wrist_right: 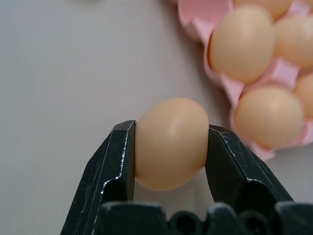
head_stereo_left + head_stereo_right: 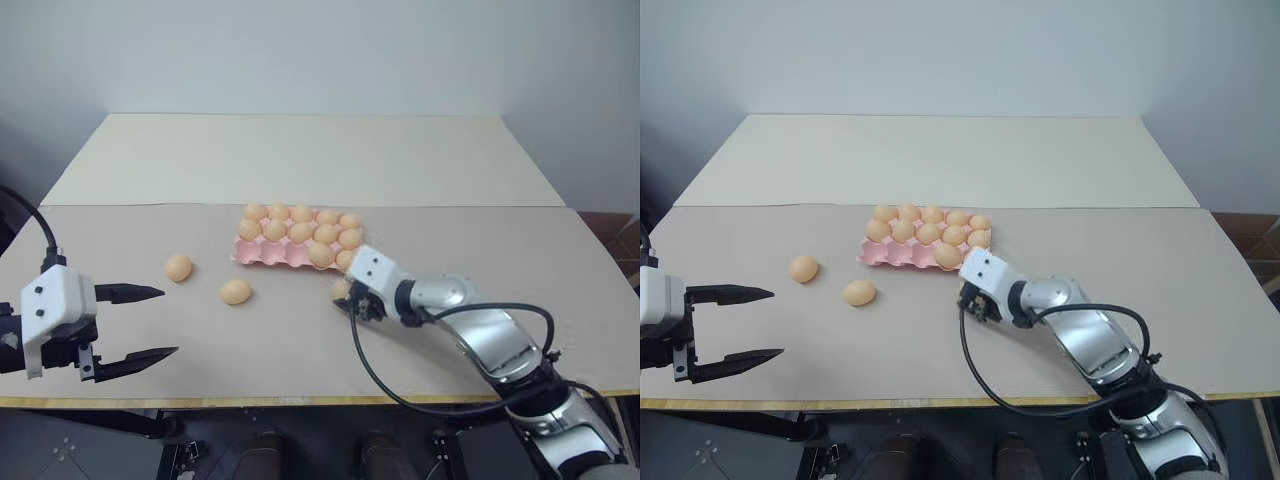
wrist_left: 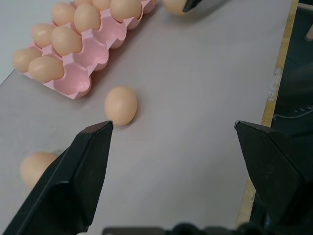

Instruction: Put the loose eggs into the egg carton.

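Right gripper [image 1: 168, 147] clenched on one smooth orange-tan egg [image 1: 171, 142], just beside the pink moulded egg carton [image 2: 262, 252]. Left gripper [image 2: 140, 322] released, idle. Two loose eggs [image 2: 235, 291] lie on the beige bench [image 2: 300, 340]. Next: lift, carry to an empty cup.

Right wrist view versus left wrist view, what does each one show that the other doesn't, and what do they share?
Right wrist view: the right gripper closed on a loose egg, the egg squeezed between both black fingers.

Left wrist view: the left gripper open over the table, two more loose eggs lying apart, and the carton's empty cups.

Both: the pink egg carton with eggs seated in it, and the held egg by the carton.
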Motion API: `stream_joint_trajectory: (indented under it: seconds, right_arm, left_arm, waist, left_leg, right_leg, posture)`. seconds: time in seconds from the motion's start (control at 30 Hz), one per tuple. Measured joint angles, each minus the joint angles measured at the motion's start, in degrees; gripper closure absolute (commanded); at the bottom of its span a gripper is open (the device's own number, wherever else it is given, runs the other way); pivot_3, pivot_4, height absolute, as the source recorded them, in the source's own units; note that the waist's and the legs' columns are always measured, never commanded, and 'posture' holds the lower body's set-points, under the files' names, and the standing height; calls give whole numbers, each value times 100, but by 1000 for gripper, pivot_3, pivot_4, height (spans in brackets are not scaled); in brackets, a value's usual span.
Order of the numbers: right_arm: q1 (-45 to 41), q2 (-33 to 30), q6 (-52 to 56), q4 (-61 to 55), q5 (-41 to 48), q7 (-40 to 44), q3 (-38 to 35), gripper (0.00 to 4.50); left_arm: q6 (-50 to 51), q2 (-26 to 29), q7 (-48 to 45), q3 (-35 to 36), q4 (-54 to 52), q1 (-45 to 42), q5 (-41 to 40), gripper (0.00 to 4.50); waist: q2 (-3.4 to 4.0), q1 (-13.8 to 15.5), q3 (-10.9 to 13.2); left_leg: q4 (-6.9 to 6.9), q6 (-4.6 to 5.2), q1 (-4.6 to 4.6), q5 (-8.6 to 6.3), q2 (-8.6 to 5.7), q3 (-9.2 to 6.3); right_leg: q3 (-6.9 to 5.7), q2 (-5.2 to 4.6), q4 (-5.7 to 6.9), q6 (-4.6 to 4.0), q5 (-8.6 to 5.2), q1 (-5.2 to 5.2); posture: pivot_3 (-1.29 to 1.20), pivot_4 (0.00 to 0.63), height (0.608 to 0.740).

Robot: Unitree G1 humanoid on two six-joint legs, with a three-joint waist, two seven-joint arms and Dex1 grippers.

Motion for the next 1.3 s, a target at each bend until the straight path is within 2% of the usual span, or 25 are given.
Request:
stream_joint_trajectory:
  seconds: [0.13,0.2,0.57,0.8,0.97,1.17,1.3]
  right_arm:
    - [-514,523,-571,499,-111,-197,-81,2605]
    - [-684,828,-1030,1106,-360,-380,-18,2605]
    - [-1010,1722,-2434,2984,-950,-685,29,2605]
    - [-1020,1927,-2944,3506,-1149,-770,-12,518]
    - [-1055,1933,-2955,3394,-1187,-741,-63,518]
    - [-960,1606,-2609,2375,-1138,-496,-222,518]
    - [-633,979,-2097,1264,-855,80,-305,518]
  left_arm:
    - [-7,0,-6,-11,-1,117,87,148]
    - [-19,0,-20,-13,14,166,120,148]
    - [-12,-20,15,15,-85,210,112,148]
    - [-8,-45,64,35,-171,239,111,148]
    - [-10,-45,127,32,-168,202,112,148]
    - [-12,-43,153,-5,-161,127,110,148]
    - [-15,-38,154,-24,-144,89,113,148]
  waist:
    - [0,-14,0]
    - [-2,-21,-1]
    - [-2,-99,-2]
    - [-2,-115,-1]
    - [-1,-109,-1]
    - [-2,-104,-1]
    - [-2,-82,-1]
  left_leg:
    - [-2,0,-1,0,-2,-1]
    - [-2,-2,-4,1,-5,0]
    - [-7,-4,-3,2,-3,0]
    - [-10,-5,-3,3,-1,-1]
    - [-10,-5,-4,3,-1,-2]
    - [-11,-5,-4,3,1,-3]
    - [-10,-5,-4,2,1,-5]
  right_leg:
    - [-1,-2,-2,0,0,-1]
    - [-2,-5,-2,0,0,-2]
    - [-1,-5,0,-2,1,-5]
    - [0,-4,1,-3,2,-9]
    - [0,-5,1,-3,2,-9]
    - [-1,-6,0,-3,2,-9]
    - [-3,-9,-3,-2,1,-4]
  posture:
    - [0,150,740]
    - [0,150,740]
    - [0,150,740]
    - [0,150,740]
    - [0,150,740]
    - [0,150,740]
    - [0,150,740]
